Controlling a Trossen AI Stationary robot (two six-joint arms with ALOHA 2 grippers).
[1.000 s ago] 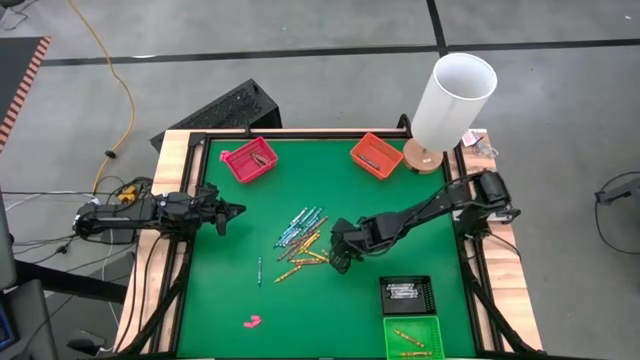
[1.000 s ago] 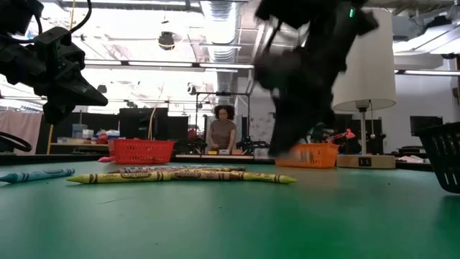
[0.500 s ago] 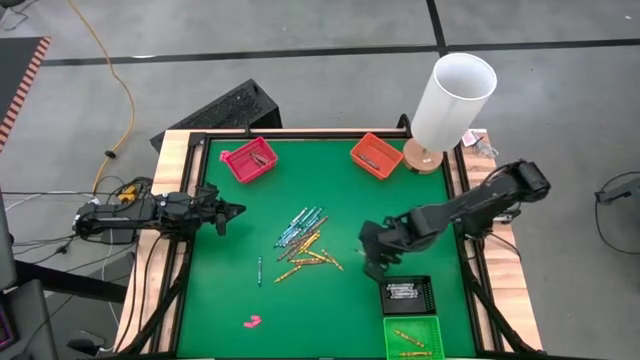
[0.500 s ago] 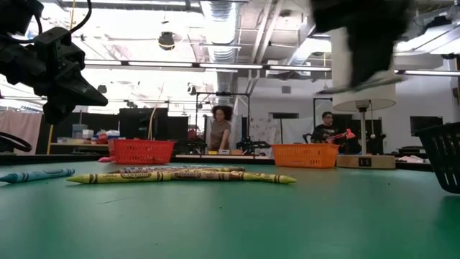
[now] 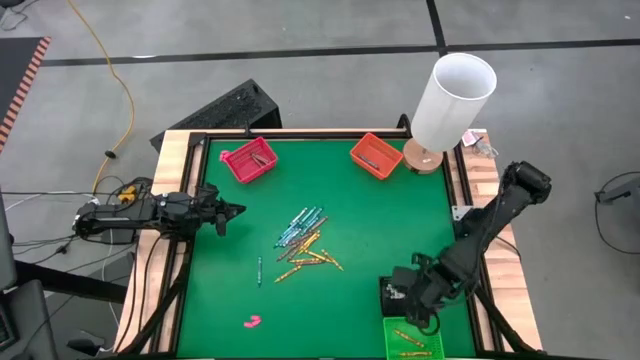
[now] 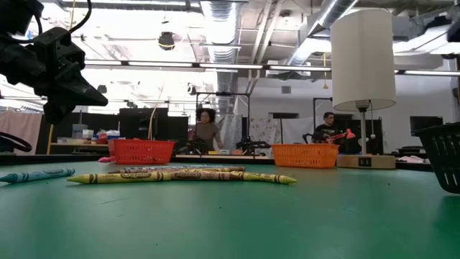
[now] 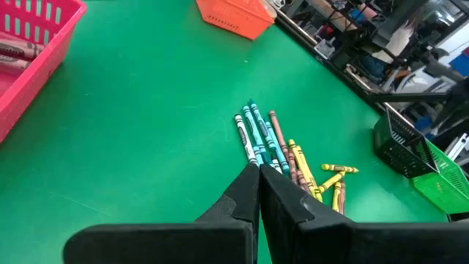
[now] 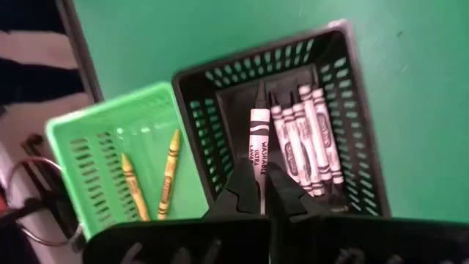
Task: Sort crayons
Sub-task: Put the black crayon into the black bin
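A pile of blue-teal, yellow-orange and reddish crayons (image 5: pixel 305 240) lies flat on the green mat in mid-table; the low view shows some of them (image 6: pixel 180 175). A single teal crayon (image 5: pixel 259 270) lies to the pile's left. My right gripper (image 5: pixel 415 297) hangs over the black tray (image 5: pixel 402 292) near the table's near right corner, shut on a white-grey crayon (image 8: pixel 258 139). Several white-grey crayons (image 8: pixel 304 139) lie in that tray. My left gripper (image 5: pixel 238 209) waits shut above the table's left edge, with nothing in it (image 7: pixel 259 176). My right gripper pinches the white-grey crayon by its near end (image 8: pixel 259 164) between its two fingertips. The fingers come steeply from above, and the crayon sticks out ahead of them, roughly in line with them. It is lifted clear, over the black tray's inside.
A green tray (image 5: pixel 412 338) holding yellow crayons stands just nearer than the black one. A pink-red tray (image 5: pixel 248 160) and an orange tray (image 5: pixel 376 154) stand at the far edge, beside a white lamp (image 5: pixel 450 95). A pink lump (image 5: pixel 251 321) lies near left.
My right gripper has swung from beside the crayon pile toward the table's near right corner, rising out of the low view, and now hangs over the black tray. The pile has kept its place.
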